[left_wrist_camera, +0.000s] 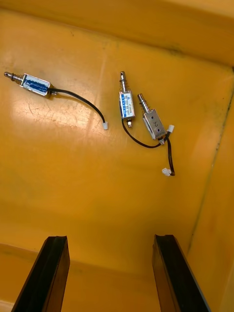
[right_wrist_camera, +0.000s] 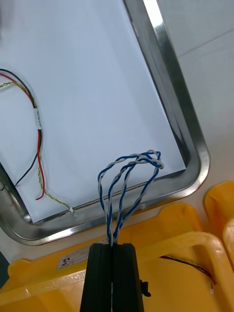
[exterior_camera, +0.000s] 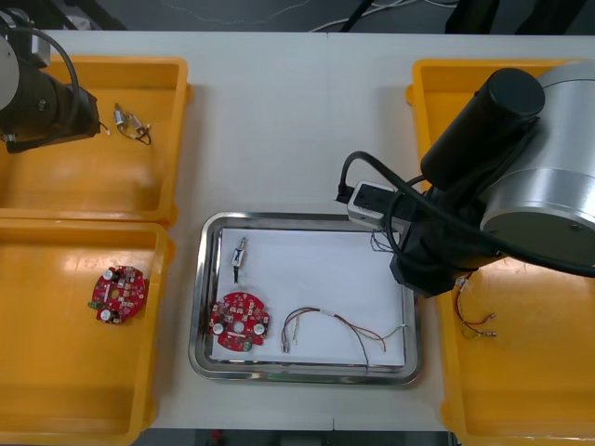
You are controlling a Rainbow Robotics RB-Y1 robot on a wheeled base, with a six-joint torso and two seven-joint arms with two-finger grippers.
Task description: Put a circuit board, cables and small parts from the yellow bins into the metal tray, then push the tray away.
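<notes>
My right gripper (right_wrist_camera: pixel 113 251) is shut on a twisted blue and white cable (right_wrist_camera: pixel 129 180), whose loops hang over the far right corner of the metal tray (right_wrist_camera: pixel 187 131). The tray (exterior_camera: pixel 200 307), white inside, holds a round red circuit board (exterior_camera: pixel 239 321), a small metal part (exterior_camera: pixel 239 255) and a red and yellow cable (exterior_camera: pixel 335 325). My left gripper (left_wrist_camera: pixel 111 241) is open above the floor of the far left yellow bin (exterior_camera: pixel 56 186), short of three small metal parts (left_wrist_camera: pixel 126 105) with black leads.
The near left bin (exterior_camera: pixel 56 390) holds another circuit board (exterior_camera: pixel 118 294). A red and yellow cable (exterior_camera: pixel 474 316) lies in the right bin (exterior_camera: pixel 521 400). The right arm's body (exterior_camera: pixel 502 186) covers the tray's right edge and much of the right bins.
</notes>
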